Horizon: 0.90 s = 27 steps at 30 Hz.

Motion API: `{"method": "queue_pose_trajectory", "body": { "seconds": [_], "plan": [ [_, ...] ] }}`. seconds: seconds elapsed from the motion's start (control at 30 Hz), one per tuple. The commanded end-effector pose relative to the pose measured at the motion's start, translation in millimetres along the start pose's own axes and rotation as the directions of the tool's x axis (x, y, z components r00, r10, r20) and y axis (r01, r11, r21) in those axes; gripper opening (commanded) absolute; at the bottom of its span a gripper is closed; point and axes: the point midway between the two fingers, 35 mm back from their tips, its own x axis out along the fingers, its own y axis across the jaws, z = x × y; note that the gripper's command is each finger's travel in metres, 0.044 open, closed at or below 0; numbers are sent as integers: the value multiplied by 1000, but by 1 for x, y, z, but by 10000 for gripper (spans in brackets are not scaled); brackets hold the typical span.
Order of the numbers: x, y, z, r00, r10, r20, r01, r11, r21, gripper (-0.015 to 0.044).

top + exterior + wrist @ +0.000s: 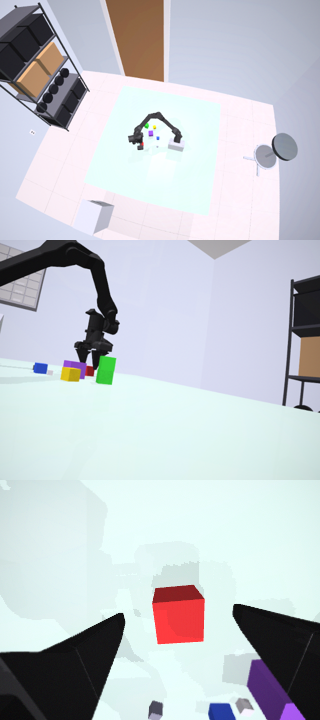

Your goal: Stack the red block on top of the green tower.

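Pincer (pixel 140 142) (pixel 89 365) (pixel 177 613) fingers stand wide open with nothing gripped, pointing down, 1 either side of the red block (pixel 142 144) (pixel 89 371) (pixel 179 621) in the wrist view. This block sits on the bench (pixel 180 180) (pixel 160 433) (pixel 280 520), flat and upright; it looks like a cube, so I can't pick out a long axis. Its near edge runs almost in line with the 2 fingertips, and room shows on both sides of it. Above, the arm (pixel 158 115) (pixel 103 278) arches over from its base (pixel 170 146), elbow high, wrist bent down. Nearby stands the purple block (pixel 150 133) (pixel 77 365) (pixel 267 687), partly behind 1 finger in the wrist view. Farther from the red block, the green tower (pixel 146 125) (pixel 106 370) rises straight, 2 blocks high, its top bare. The bench edges lie well apart from them all.
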Motion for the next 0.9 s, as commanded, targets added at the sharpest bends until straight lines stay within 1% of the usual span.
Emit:
{"method": "queue_pose_trajectory", "body": {
  "seconds": [0.0,0.3,0.8,0.87],
  "plan": [
    [8,0,-2,1000,-8,-4,8,1000,-7,440],
    [21,0,-3,1000,-9,-4,9,1000,-7,440],
    [21,0,-3,1000,-9,-4,9,1000,-7,440],
    [21,0,-3,1000,-9,-4,9,1000,-7,387]
  ]
}}
